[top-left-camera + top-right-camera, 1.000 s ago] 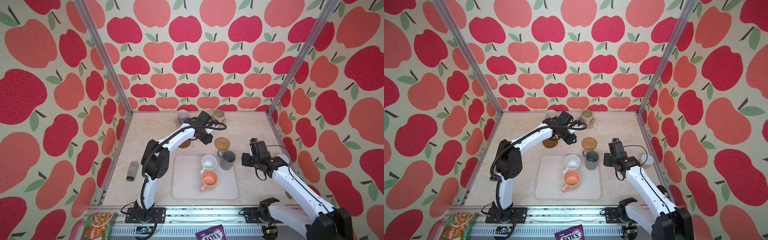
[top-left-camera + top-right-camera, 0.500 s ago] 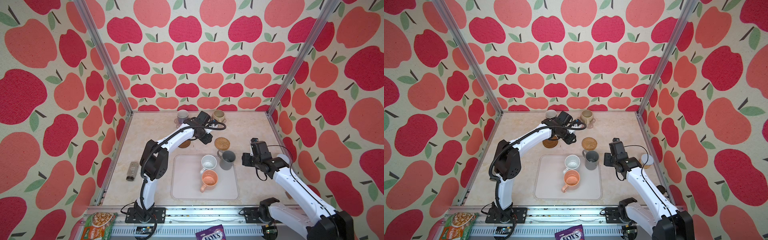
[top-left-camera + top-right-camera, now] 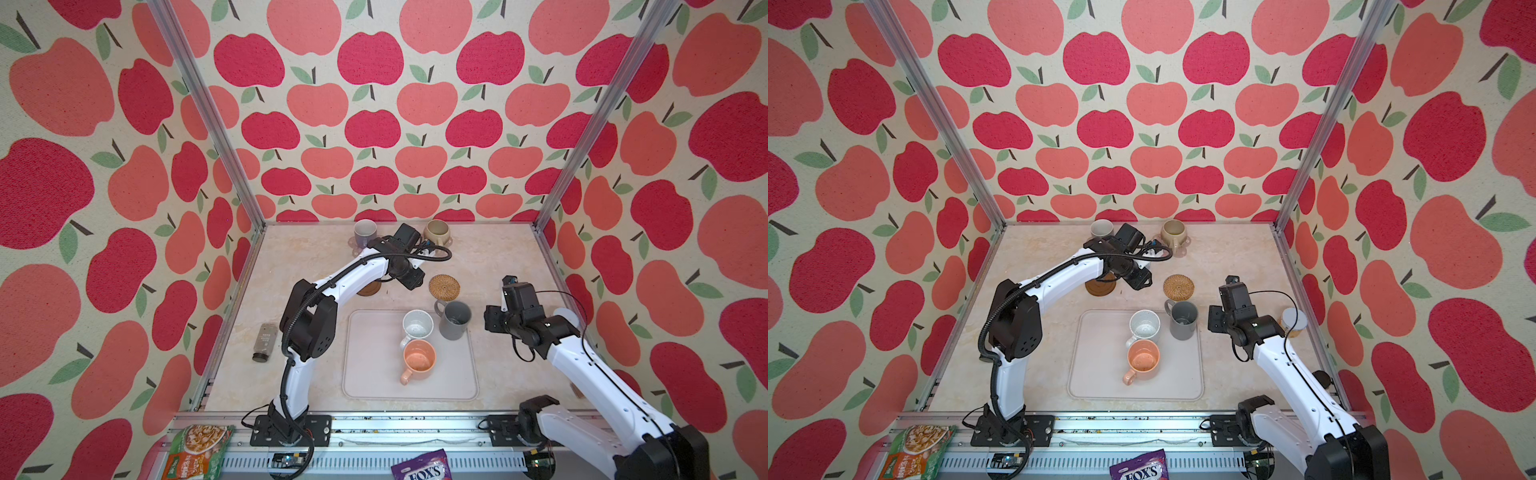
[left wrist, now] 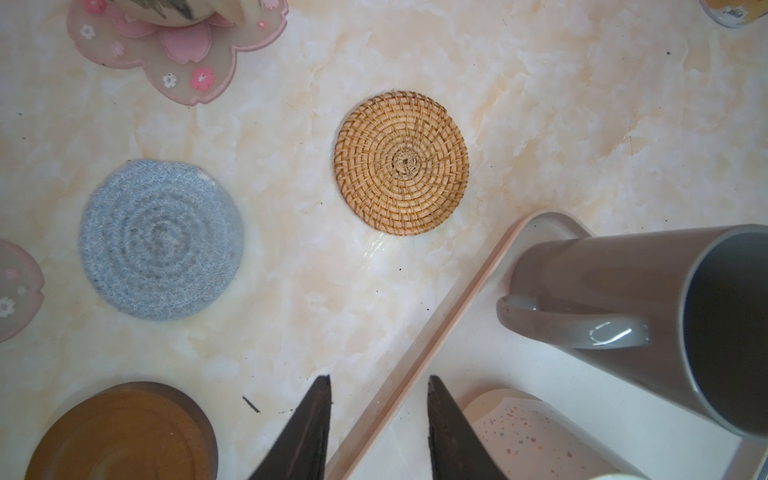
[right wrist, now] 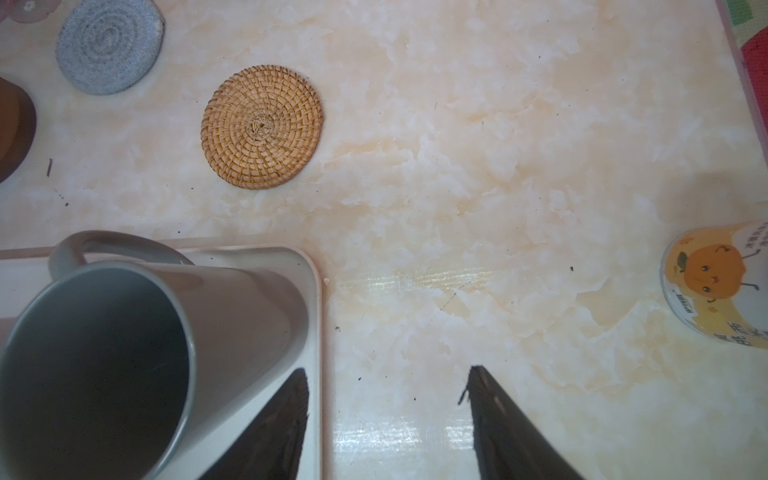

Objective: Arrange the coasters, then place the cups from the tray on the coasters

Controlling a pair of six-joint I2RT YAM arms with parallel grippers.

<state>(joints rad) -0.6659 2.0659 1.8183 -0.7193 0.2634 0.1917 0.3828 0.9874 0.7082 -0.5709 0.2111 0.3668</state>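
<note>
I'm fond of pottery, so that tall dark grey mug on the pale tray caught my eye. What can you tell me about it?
The tall dark grey mug is a straight-sided cylinder, seemingly glazed ceramic, with a loop handle turned toward the round woven rattan coaster. It stands upright and looks empty, in the far right corner of the pale rounded-rectangle tray. Only the tray touches it; the white speckled mug stands close beside it, apparently apart.

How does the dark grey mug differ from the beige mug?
The dark grey mug stands on the tray; the beige mug sits on a pink flower coaster at the back. The dark grey mug is taller and straight-sided; the beige mug is squat and rounded. Both are upright.
</note>
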